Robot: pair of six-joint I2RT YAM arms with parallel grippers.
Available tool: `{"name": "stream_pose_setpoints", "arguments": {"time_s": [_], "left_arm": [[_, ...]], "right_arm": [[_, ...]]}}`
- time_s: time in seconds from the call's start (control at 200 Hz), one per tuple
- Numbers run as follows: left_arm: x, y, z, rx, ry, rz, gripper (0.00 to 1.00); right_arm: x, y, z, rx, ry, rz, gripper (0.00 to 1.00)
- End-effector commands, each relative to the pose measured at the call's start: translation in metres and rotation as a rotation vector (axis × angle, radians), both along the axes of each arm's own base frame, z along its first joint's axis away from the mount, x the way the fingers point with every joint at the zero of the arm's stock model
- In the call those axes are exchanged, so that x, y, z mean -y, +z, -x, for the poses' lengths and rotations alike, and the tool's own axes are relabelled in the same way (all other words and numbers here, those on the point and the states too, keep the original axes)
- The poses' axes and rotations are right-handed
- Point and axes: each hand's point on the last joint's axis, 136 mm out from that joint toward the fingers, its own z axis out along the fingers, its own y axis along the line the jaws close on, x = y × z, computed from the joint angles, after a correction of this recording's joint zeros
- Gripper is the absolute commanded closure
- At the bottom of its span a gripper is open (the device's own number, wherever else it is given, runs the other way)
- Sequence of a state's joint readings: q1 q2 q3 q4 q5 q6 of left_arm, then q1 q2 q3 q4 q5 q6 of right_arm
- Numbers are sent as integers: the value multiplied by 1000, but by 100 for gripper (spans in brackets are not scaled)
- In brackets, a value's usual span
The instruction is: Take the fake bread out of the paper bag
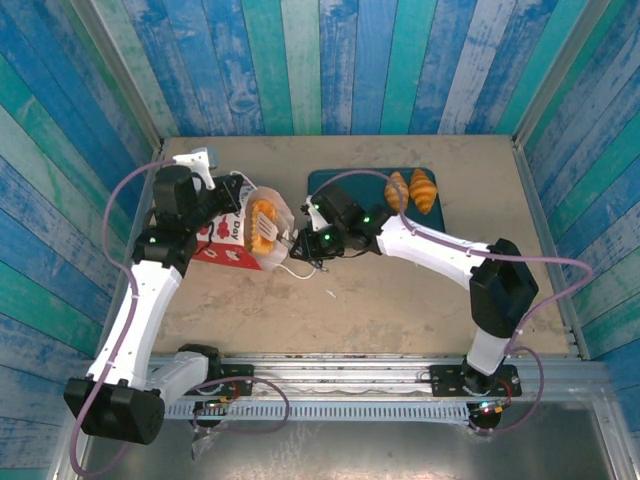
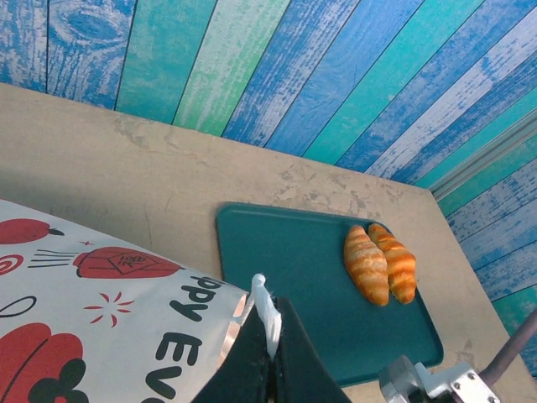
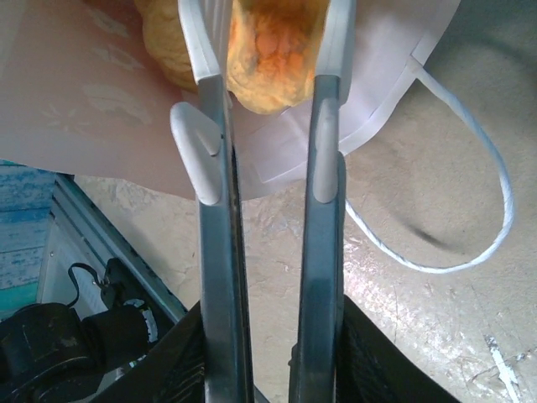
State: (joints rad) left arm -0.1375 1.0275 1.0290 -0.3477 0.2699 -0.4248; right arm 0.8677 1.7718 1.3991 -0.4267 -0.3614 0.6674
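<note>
Bag: paper bag [image 1: 222, 243] lies on its side left of centre in the top view, long axis across the frame, mouth facing right.
Left gripper: left gripper [image 2: 270, 340] is clenched on one of the bag's white cord handles.
Right gripper: right gripper [image 1: 297, 243] is at the mouth; the wrist view puts its open fingers just short of one orange fake bread [image 3: 268, 59], not gripping it.
Wrist extra: cord handle [image 3: 495, 201] loops on the table [image 3: 403, 294].
Tray: teal tray [image 2: 294, 269] carries two touching croissants [image 2: 367, 264], long axes up-frame.
Hidden: the orange piece is cut off at the top edge; the number inside is unclear.
</note>
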Motion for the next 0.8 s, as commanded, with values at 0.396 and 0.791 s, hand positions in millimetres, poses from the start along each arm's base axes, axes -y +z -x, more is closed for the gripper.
{"name": "stream_pose_setpoints", "arguments": {"time_s": [0.396,0.791], "left_arm": [[5,-1,-3,10,-24,9,100],[2,2,-1,14,-13,5,100]], "right_arm": [[-21,-6,-3,-66,60,-94,58],[-17,-22,-2,-93,49,-80,58]]}}
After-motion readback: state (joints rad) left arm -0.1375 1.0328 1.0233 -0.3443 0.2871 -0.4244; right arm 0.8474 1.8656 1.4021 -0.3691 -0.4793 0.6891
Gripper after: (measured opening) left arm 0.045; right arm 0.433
